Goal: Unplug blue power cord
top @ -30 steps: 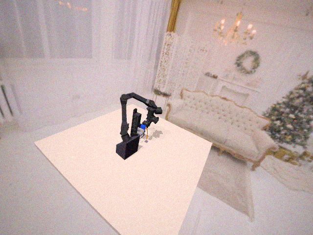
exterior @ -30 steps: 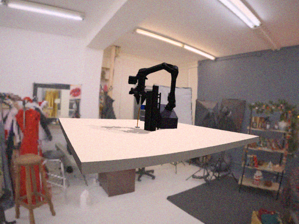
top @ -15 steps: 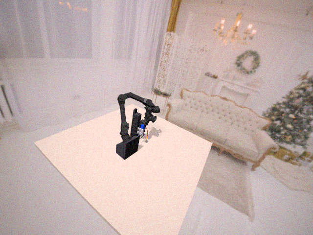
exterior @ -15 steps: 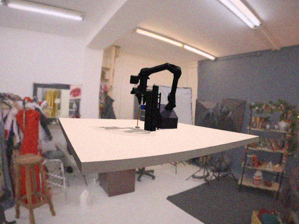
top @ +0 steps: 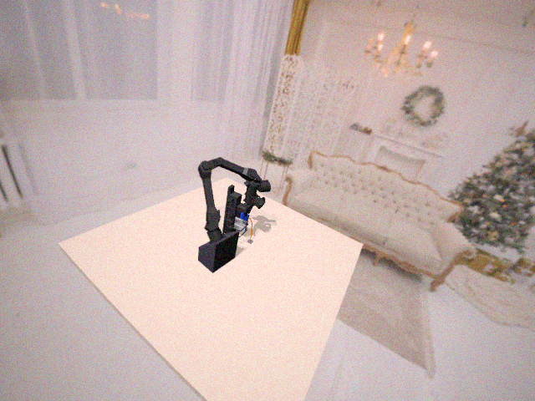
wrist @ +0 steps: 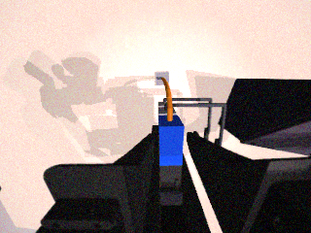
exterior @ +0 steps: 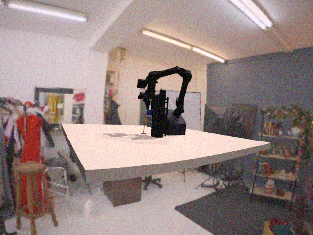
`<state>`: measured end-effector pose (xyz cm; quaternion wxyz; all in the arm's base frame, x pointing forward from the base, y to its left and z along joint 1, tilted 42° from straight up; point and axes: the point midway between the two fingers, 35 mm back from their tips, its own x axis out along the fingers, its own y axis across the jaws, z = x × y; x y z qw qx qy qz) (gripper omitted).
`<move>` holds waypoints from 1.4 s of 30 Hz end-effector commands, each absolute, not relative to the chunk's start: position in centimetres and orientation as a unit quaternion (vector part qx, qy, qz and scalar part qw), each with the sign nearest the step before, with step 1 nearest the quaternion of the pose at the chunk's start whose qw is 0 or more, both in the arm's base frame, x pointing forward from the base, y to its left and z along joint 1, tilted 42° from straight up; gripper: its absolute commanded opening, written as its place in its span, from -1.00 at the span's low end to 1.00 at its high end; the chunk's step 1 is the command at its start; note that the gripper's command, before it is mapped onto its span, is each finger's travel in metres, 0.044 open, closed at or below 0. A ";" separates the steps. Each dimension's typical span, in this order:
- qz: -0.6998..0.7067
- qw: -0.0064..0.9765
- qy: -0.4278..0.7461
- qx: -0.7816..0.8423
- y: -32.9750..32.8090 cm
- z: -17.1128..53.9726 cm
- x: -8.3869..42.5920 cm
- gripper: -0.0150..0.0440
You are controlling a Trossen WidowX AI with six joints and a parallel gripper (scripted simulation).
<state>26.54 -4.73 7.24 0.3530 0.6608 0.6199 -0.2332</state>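
A blue plug [top: 244, 216] [exterior: 149, 112] [wrist: 171, 142] sits above a grey body [top: 240, 224] [exterior: 149, 120] [wrist: 171, 183]. An orange cord [top: 251, 228] [exterior: 145, 122] [wrist: 169, 99] runs from the plug to a small grey plate [top: 250, 241] [wrist: 161, 78] on the table. My gripper [top: 243, 211] [exterior: 148, 108] [wrist: 170, 137] points down and is partly open, its fingers on either side of the plug in the wrist view. Contact and exact fingertip depth are hidden. I cannot tell which part is the strip or whether the plug is seated.
A tall black upright block [top: 231, 209] [exterior: 158, 116] stands close beside the plug. Thin grey wire frames [wrist: 219, 121] are near it. The dark arm base [top: 218, 252] [exterior: 176, 126] is close by on the pale table [top: 259, 311] [exterior: 202, 146].
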 end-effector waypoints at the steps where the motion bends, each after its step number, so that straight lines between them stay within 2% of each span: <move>1: -0.234 0.349 0.621 0.662 -4.3 6.9 26.5 0.05; 9: -0.234 0.349 0.621 0.662 -3.9 6.4 26.5 0.05; 13: -0.233 0.353 0.620 0.661 -4.1 6.6 26.6 -0.31; 21: -0.233 0.353 0.620 0.661 -4.1 6.6 26.6 -0.49; 42: -0.235 0.353 0.620 0.661 -6.4 4.9 27.2 -0.49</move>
